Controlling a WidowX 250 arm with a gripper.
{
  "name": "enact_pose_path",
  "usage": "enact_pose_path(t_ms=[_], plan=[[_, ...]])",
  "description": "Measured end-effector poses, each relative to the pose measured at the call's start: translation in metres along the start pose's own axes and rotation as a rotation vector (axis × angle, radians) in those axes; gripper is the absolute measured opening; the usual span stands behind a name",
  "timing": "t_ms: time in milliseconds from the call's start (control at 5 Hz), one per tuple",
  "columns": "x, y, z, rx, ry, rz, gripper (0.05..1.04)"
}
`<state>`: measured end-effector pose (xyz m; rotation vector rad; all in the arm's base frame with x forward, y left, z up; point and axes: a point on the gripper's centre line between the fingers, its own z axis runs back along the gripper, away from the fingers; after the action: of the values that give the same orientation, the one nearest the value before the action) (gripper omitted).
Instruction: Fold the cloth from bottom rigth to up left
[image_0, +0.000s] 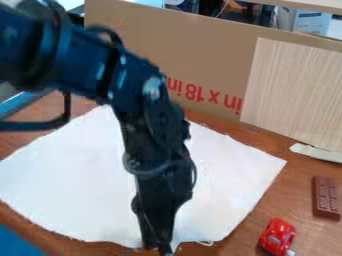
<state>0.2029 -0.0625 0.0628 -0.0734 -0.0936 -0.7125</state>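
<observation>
The jaws of the black gripper (160, 248) point down at the near edge of the white, roughly square cloth (67, 175), which lies spread out on the brown wooden desk (234, 246); whether they are apart or pinching fabric, I cannot tell. The step seems to be gripping that edge. Best to catch just the cloth's margin, confirm the hold, then lift slightly and carry it low towards the upper left, lest the whole sheet drag.
</observation>
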Motion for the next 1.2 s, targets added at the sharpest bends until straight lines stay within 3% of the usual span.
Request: enact_pose_path(t_ms=[200,800,1000,1200], plan=[[0.006,0.015,0.012,0.014,-0.001,0.033,0.053],[0.02,0.099,-0.024,0.129,0.144,0.117,0.053],[0.025,0.127,-0.018,0.151,0.131,0.164,0.053],[0.027,0.158,0.004,0.133,0.087,0.255,0.053]])
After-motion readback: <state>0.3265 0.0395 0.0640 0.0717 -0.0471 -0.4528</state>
